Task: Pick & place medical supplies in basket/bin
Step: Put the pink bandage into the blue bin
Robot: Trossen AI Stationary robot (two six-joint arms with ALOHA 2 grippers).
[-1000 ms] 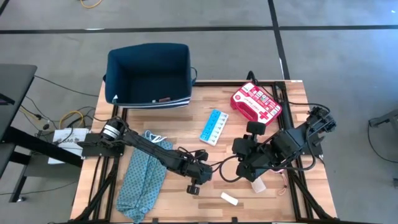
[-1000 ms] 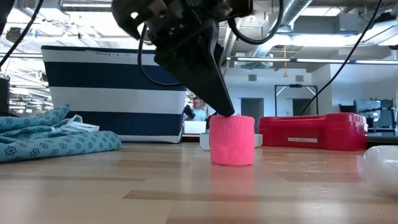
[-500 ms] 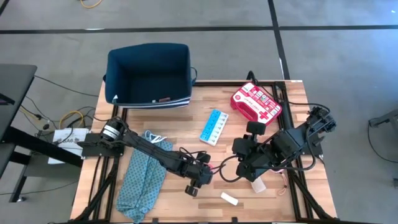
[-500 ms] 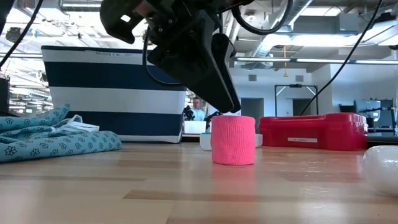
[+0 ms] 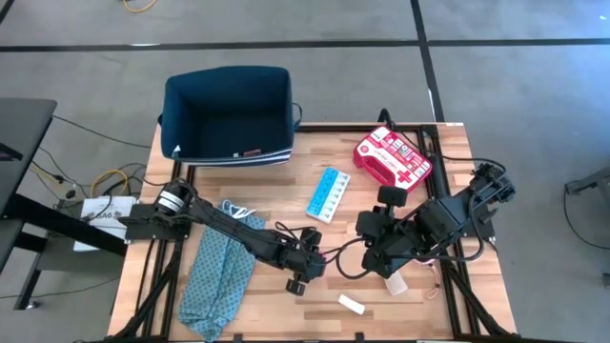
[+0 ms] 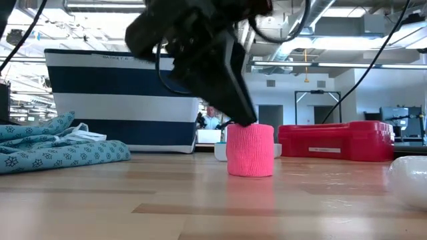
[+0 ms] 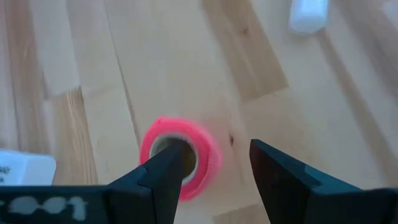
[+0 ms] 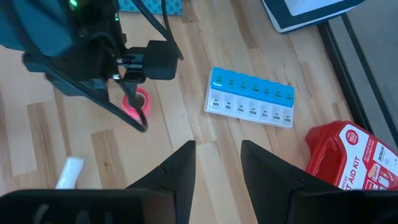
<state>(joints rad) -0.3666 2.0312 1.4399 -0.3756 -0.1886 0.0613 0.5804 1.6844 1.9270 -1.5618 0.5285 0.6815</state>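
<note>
The left gripper (image 7: 214, 171) hangs low over the pink tape roll (image 7: 180, 157), which stands upright on the wooden surface (image 5: 381, 305) near its front edge. Its fingers are open: one finger (image 7: 165, 171) reaches into the roll's hollow core and the other sits outside the wall, so the wall lies between them. In the low view the dark fingertip touches the roll's top rim (image 6: 250, 127).

The likely trouble is a tip-over. The roll is light and tall, so an off-centre squeeze or a sideways nudge could knock it over or send it rolling. A thin hold on the soft wall could also slip on the long carry to the blue bin (image 5: 227, 114) at the far left corner.

The right gripper (image 8: 214, 165) waits, fingers apart, above the surface on the right side.
</note>
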